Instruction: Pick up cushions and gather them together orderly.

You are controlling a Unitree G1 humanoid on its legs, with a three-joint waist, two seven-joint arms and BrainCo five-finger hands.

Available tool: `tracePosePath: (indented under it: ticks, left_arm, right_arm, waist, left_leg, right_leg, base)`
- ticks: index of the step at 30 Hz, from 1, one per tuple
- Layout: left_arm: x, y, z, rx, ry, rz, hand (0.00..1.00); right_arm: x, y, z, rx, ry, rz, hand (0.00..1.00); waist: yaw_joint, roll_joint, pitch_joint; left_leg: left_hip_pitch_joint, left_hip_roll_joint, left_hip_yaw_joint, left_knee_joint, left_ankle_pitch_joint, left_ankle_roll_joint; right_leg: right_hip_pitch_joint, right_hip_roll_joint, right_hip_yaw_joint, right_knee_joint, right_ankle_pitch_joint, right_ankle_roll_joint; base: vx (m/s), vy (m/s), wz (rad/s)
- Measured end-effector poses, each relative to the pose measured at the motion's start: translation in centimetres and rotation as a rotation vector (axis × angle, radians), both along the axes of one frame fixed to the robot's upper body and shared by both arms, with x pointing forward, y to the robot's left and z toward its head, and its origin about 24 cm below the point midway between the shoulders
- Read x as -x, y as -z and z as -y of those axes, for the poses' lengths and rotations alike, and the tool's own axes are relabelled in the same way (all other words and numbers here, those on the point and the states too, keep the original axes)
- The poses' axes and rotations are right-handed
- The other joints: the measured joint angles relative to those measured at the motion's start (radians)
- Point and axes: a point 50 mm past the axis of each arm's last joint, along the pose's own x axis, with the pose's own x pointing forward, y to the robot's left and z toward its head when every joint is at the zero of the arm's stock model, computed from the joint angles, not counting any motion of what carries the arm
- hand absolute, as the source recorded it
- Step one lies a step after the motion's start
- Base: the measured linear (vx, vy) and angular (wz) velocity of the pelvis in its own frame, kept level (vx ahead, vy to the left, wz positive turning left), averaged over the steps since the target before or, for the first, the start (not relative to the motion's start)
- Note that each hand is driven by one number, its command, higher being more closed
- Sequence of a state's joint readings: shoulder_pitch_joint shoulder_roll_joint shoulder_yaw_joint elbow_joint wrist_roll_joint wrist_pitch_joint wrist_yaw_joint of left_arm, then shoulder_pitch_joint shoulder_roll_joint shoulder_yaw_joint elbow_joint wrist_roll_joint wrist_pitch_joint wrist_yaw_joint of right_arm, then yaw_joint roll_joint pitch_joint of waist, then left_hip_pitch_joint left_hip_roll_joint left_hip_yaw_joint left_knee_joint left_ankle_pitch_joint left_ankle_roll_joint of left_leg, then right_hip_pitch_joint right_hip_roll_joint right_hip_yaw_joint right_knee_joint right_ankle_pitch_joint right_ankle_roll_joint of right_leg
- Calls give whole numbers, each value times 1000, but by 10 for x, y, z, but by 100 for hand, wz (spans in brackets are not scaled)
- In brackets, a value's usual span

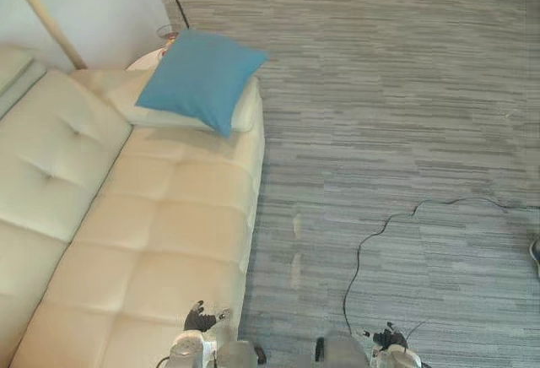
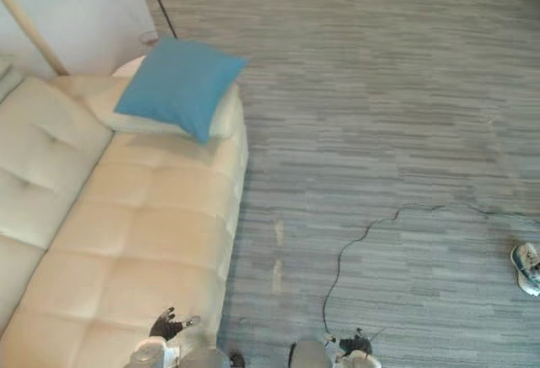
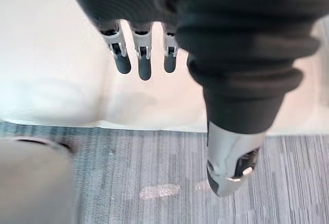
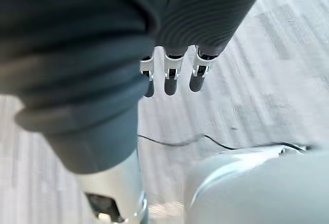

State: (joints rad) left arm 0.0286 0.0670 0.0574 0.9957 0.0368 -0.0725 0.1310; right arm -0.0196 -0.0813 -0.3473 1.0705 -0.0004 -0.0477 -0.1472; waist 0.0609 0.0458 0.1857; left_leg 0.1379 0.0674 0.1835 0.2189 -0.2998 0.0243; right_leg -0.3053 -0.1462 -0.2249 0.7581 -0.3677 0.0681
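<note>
Blue cushion [image 1: 201, 78] at the far end of the sofa [image 1: 152, 241], lying flat and turned cornerwise, one corner pointing down the seat. Rests on top of the sofa's cream armrest [image 1: 245, 108] and covers most of it, leaving a pale strip along the front edge and another toward the backrest. Lies at that end, close to the sofa's front edge and well apart from either hand.

Cream sofa with a tufted, square-stitched seat and a padded backrest on the robot's left, seat otherwise bare from the cushion down to the near end. Just behind the cushion, a sliver of a small round pale table [image 1: 145, 59] with what looks like a clear glass [image 1: 167, 34] on it. Beyond that, a light wooden pole [image 1: 42, 9] slanting across a pale wall.

Left hand [image 1: 201, 319] low in the head views, hanging over the near end of the seat beside its front edge. Released: fingers [image 3: 144, 64] straight and pointing down, thumb [image 3: 230, 167] apart, nothing held; sofa edge and carpet past them in the wrist view.

Right hand [image 1: 389, 335] low on the other side, over the grey striped carpet [image 1: 405, 115]. Likewise released, fingers [image 4: 171, 77] straight, grasping nothing.

On the carpet, a few pale streaks [image 1: 296, 226] beside the sofa front, and a white shoe [image 2: 526, 267] at the far right edge.
</note>
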Motion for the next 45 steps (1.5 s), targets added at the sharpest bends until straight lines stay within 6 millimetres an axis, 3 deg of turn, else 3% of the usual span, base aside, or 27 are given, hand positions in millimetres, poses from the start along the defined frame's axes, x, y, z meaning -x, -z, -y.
tracePosePath:
  ticks: [2,3,4,5,7,8,9,11,13,16,19,20,22,24,25,26,27,28,30,32,34,36,38,39,40,43,45]
  left_arm:
    - [3,2,2,3,15,-16,0]
    - [6,3,0,-2,18,-24,0]
    - [9,5,4,9,7,-36,0]
    - [11,7,11,32,5,-48,0]
    - [12,8,19,53,-2,-53,0]
    - [9,8,20,60,-12,-45,0]
    - [9,8,20,61,-17,-45,0]
    - [4,5,17,56,-22,-17,0]
    - [-1,2,15,47,-14,6,0]
    - [-7,-1,17,42,10,26,0]
    - [-6,-1,18,46,14,26,0]
    - [-8,-1,17,44,17,28,0]
    - [-10,-3,9,26,20,32,0]
    - [-11,-3,8,25,22,34,0]
    - [-10,-3,8,30,22,33,0]
    - [-8,-2,8,31,28,24,0]
    - [-8,-1,7,29,36,19,0]
    - [-3,1,7,23,55,-5,0]
    - [1,2,7,23,55,-14,0]
    - [2,3,8,25,54,-18,0]
    - [-1,2,10,28,54,-11,0]
    - [-1,2,13,32,59,-9,0]
    - [4,3,10,26,55,-23,0]
    - [7,5,8,27,42,-33,0]
    - [9,6,15,43,33,-39,0]
    - [8,6,16,51,17,-34,0]
    - [5,5,15,51,5,-21,0]
  right_arm:
    - [-7,-4,1,9,-3,28,0]
    - [4,0,1,6,4,3,0]
    - [7,1,4,11,6,-11,0]
    - [10,0,12,32,11,-22,0]
    - [12,-1,16,41,12,-30,0]
    - [11,-1,17,42,12,-29,0]
    - [12,0,17,38,20,-32,0]
    - [20,3,15,32,30,-61,0]
    - [18,3,12,24,34,-51,0]
    - [15,2,11,10,78,-29,0]
    - [22,5,7,3,85,-50,0]
    - [19,6,1,-10,80,-46,0]
    - [12,6,-7,-31,67,-33,0]
    - [12,5,-6,-28,64,-30,0]
    - [11,5,-6,-28,60,-29,0]
    - [11,5,-7,-30,49,-29,0]
    - [12,6,-9,-31,41,-33,0]
    - [13,7,-10,-36,42,-37,0]
    - [16,6,-8,-31,50,-38,0]
    - [15,6,-4,-20,44,-38,0]
    - [8,3,-3,-17,36,-20,0]
    - [2,-1,2,1,26,12,0]
    - [12,2,2,0,32,-10,0]
    - [17,3,3,-1,36,-21,0]
    - [16,2,7,11,36,-19,0]
    - [14,1,7,10,37,-11,0]
    - [19,2,7,-1,63,-17,0]
  waist:
    - [-9,0,1]
    - [-10,-35,-13]
    - [-11,-31,-15]
    - [-13,8,-27]
    - [-22,30,-44]
    - [-21,50,-36]
    - [-23,58,-21]
    - [-13,48,-4]
    - [-10,26,2]
    - [-5,18,-4]
    - [13,22,-6]
    - [24,12,-8]
    - [21,-31,-12]
    - [27,-37,-12]
    - [38,-39,-16]
    - [36,-40,-20]
    - [33,-40,-22]
    - [9,-44,-23]
    - [1,-42,-22]
    - [-1,-31,-17]
    - [-5,-17,-12]
    - [-15,3,-12]
    - [-21,-27,-15]
    - [-22,-28,-10]
    - [-19,3,-21]
    - [-30,8,-25]
    - [-33,7,-23]
  left_leg:
    - [38,27,0,-21,1,-4]
    - [69,13,-14,-22,0,-43]
    - [85,25,-33,-9,-14,-66]
    - [76,63,-62,45,-13,-81]
    - [-50,95,-116,298,47,-144]
    - [-143,118,-150,488,127,-127]
    - [-208,143,-158,636,133,-100]
    - [-289,155,-119,774,63,-94]
    - [-332,122,-69,699,40,-87]
    - [-417,29,-33,298,58,-88]
    - [-392,-25,-50,-69,298,-102]
    - [-371,-37,-29,-91,342,-68]
    - [-383,-75,-24,-38,284,1]
    - [-385,-85,-6,59,208,26]
    - [-364,-85,12,98,144,27]
    - [-334,-94,9,106,113,26]
    - [-308,-103,-5,100,99,27]
    - [-236,-118,-36,74,85,34]
    - [-163,-124,-58,27,85,34]
    - [-77,-113,-78,-23,85,33]
    - [-38,-84,-112,-41,83,30]
    - [-19,-40,-151,-45,71,9]
    - [17,-37,-183,-40,32,-54]
    - [38,-33,-206,-37,8,-77]
    - [35,11,-227,-28,10,-85]
    - [-3,38,-275,84,23,-106]
    - [-135,67,-265,364,68,-172]
  right_leg:
    - [-66,6,3,-189,93,-1]
    - [-62,2,44,-347,282,-41]
    - [-63,10,46,-310,299,-128]
    - [-63,31,23,-266,274,-149]
    - [-36,57,10,-280,209,-171]
    - [5,77,0,-307,193,-184]
    - [55,98,-8,-336,184,-198]
    - [195,117,-16,-408,173,-214]
    - [265,103,-16,-459,173,-213]
    - [345,87,-15,-556,155,-180]
    - [421,99,-3,-623,128,-136]
    - [443,92,22,-643,117,-113]
    - [446,54,55,-638,114,-85]
    - [435,31,103,-534,104,-61]
    - [384,17,145,-371,87,-14]
    - [316,-1,163,-193,99,119]
    - [268,-10,170,-62,127,202]
    - [196,-18,147,139,125,195]
    - [166,-32,100,187,101,158]
    - [121,-51,4,105,52,59]
    - [71,-28,-23,-49,42,28]
    - [9,27,69,-309,132,26]
    - [23,34,192,-530,323,42]
    - [29,39,201,-503,400,15]
    - [24,58,186,-445,363,0]
    - [30,61,115,-352,243,-38]
    - [94,59,54,-351,194,-63]
  base:
    - [444,-245,-7]
    - [468,-269,8]
    - [493,-272,6]
    - [476,-289,5]
    - [461,-282,-1]
    - [454,-247,2]
    - [442,-225,4]
    - [457,-162,-9]
    - [351,-88,-11]
    - [313,0,-3]
    - [419,129,-2]
    - [534,171,-23]
    - [467,127,-7]
    - [444,171,-7]
    - [437,172,-28]
    - [354,131,-21]
    - [558,144,32]
    - [588,95,54]
    - [534,36,47]
    - [374,-37,32]
    - [412,-134,37]
    - [373,-197,66]
    - [411,-290,80]
    - [460,-377,64]
    - [359,-312,49]
    - [363,-366,65]
    - [276,-326,92]
